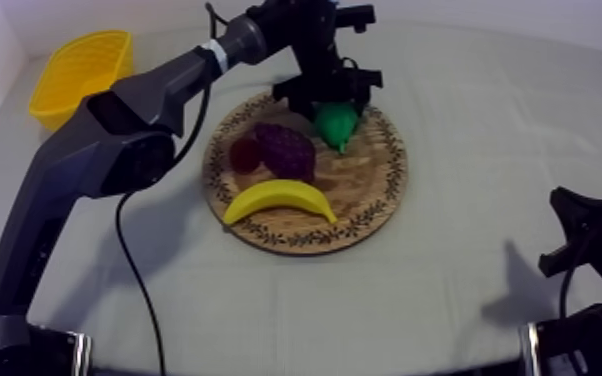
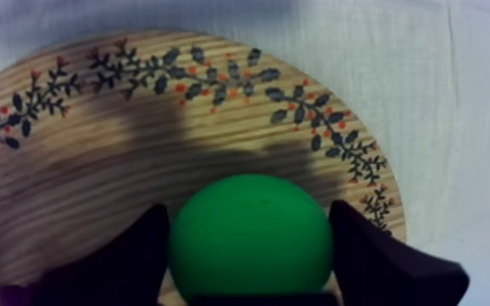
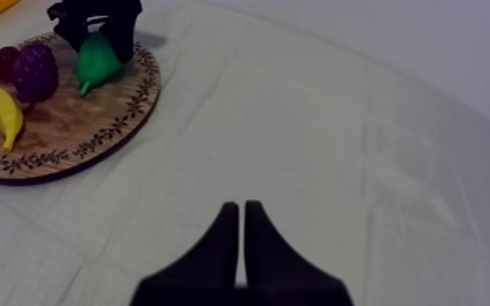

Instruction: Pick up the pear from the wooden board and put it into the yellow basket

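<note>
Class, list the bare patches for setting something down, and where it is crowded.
Free: grey-white cloth between round wooden board and right gripper, and on the board's near side. Crowded: the board, with yellow banana, purple grapes, small red fruit, green pear between left gripper's jaws.

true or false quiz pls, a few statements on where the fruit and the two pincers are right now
1. The left pincer is closing on the pear, which is on the wooden board. True.
2. The banana lies in the yellow basket. False: it lies on the board.
3. The right pincer is shut on nothing, over the cloth. True.
4. The small red fruit sits on the cloth. False: it is on the board, beside the grapes.
</note>
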Robot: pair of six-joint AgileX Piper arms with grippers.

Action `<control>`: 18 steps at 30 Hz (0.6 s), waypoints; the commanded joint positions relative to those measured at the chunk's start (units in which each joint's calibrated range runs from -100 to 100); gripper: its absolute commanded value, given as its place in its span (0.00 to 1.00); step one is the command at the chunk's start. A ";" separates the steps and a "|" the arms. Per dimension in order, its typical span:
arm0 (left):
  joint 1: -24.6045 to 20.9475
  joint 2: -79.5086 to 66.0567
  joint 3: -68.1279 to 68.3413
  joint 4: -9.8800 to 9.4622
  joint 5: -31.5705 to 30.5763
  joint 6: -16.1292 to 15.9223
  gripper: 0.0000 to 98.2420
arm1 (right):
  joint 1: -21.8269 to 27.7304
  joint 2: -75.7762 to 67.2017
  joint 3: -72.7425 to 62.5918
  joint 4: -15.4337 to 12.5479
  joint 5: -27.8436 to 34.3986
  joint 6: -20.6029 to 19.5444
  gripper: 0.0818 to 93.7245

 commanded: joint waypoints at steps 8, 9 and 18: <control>0.13 -1.05 0.66 -0.08 0.01 0.04 0.52 | 0.00 -0.04 -0.05 0.01 0.02 -0.03 0.00; 0.19 -1.49 1.01 -0.09 0.01 -0.02 0.52 | 0.00 -0.04 -0.05 0.01 0.02 -0.03 0.00; 1.08 -12.79 8.47 -0.45 0.01 -0.46 0.52 | 0.00 -0.04 -0.05 0.01 0.02 -0.03 0.00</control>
